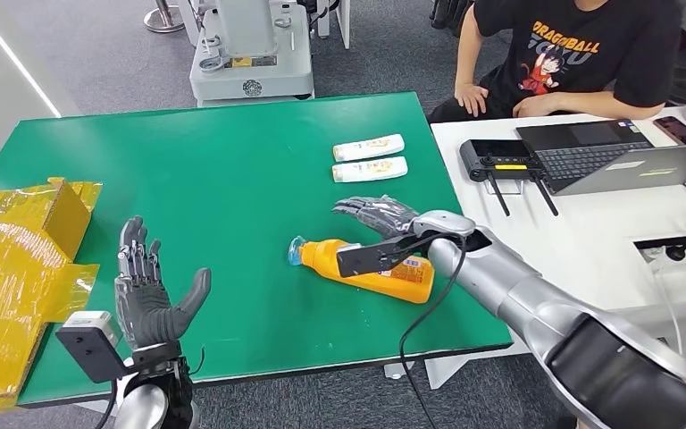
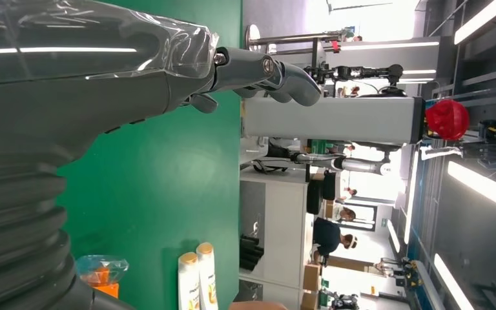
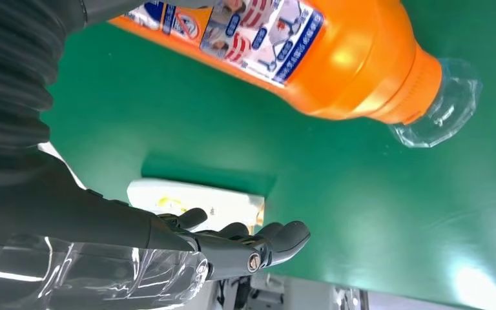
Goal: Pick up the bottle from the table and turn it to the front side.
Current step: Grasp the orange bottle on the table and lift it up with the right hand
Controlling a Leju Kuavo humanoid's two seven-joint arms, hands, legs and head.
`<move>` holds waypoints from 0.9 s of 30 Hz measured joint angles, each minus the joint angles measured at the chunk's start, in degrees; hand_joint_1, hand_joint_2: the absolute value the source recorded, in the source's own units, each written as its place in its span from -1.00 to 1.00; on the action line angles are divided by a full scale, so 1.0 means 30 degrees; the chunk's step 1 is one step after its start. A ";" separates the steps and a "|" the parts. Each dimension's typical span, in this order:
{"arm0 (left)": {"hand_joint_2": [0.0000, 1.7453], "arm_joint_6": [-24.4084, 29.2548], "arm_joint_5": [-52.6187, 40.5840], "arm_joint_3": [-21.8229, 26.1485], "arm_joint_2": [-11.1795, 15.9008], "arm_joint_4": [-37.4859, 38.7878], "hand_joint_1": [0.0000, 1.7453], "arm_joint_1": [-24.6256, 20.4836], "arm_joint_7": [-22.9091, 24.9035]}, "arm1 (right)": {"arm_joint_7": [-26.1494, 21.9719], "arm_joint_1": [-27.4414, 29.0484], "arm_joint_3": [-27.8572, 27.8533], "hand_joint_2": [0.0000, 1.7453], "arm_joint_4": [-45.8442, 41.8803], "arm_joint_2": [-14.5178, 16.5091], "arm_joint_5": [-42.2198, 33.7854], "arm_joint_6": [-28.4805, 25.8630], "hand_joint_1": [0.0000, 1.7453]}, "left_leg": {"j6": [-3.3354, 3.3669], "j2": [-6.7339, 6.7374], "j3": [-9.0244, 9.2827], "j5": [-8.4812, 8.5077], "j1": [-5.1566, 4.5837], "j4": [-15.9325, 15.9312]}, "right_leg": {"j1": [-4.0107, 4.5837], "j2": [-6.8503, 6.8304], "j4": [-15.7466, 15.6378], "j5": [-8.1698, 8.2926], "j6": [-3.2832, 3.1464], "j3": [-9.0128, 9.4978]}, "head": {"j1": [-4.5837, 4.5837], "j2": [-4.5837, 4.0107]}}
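Note:
An orange bottle (image 1: 371,269) with a clear cap (image 1: 297,252) lies on its side on the green table (image 1: 232,170), cap toward the left. Its printed label (image 3: 245,29) faces the right wrist camera. My right hand (image 1: 377,214) hovers just beyond the bottle with its fingers (image 3: 258,242) stretched out flat and holds nothing. My left hand (image 1: 147,290) stands raised over the table's near left part, palm toward the middle, fingers (image 2: 265,71) spread and apart from everything. The bottle's cap (image 2: 100,270) also appears in the left wrist view.
Two small white-and-yellow bottles (image 1: 369,158) lie side by side farther back on the table. Yellow cardboard packaging (image 1: 18,259) covers the left edge. A person (image 1: 572,54) sits behind a white desk (image 1: 589,241) with a laptop (image 1: 607,152) on the right.

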 joint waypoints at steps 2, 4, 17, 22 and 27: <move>1.00 0.0025 0.0000 0.0002 0.0000 0.0015 -1.00 -0.0027 0.0005 | 0.0093 -0.0004 0.0000 1.00 0.0257 0.0106 0.0056 0.0137 -1.00 | 0.0000 0.0000 0.0000 0.0000 -0.0001 0.0001 | -0.0001 0.0000 -0.0001 0.0001 0.0000 0.0000 | 0.0000 0.0000; 1.00 0.0047 0.0000 0.0004 0.0000 0.0015 -1.00 -0.0041 0.0013 | 0.0196 -0.0007 0.0000 1.00 0.0515 0.0151 0.0191 0.0199 -1.00 | 0.0000 -0.0001 0.0000 0.0000 -0.0002 0.0002 | -0.0001 -0.0001 -0.0002 0.0001 0.0000 0.0000 | 0.0002 0.0000; 1.00 0.0004 0.0007 0.0007 0.0000 0.0029 -1.00 -0.0075 0.0180 | 0.1983 0.0210 -0.0364 1.00 0.0918 0.0077 0.0537 0.0202 -1.00 | -0.0008 0.0001 0.0027 0.0016 0.0001 0.0001 | -0.0001 0.0000 -0.0009 0.0006 -0.0004 0.0014 | 0.0000 0.0000; 1.00 -0.0095 0.0025 0.0007 -0.0009 0.0029 -1.00 -0.0085 0.0319 | 0.1998 0.0847 -0.0728 1.00 0.0559 -0.0250 0.0350 0.0481 -1.00 | -0.0002 0.0000 0.0040 0.0027 0.0001 0.0002 | -0.0002 -0.0003 -0.0017 0.0022 -0.0005 0.0032 | 0.0002 0.0000; 1.00 -0.0168 0.0088 0.0007 -0.0024 0.0029 -1.00 -0.0084 0.0384 | 0.2272 0.1983 -0.0929 1.00 0.0143 -0.0775 0.0268 0.0661 -1.00 | 0.0032 -0.0011 0.0018 0.0050 -0.0008 0.0003 | -0.0007 -0.0025 -0.0020 0.0049 0.0022 0.0031 | 0.0000 0.0000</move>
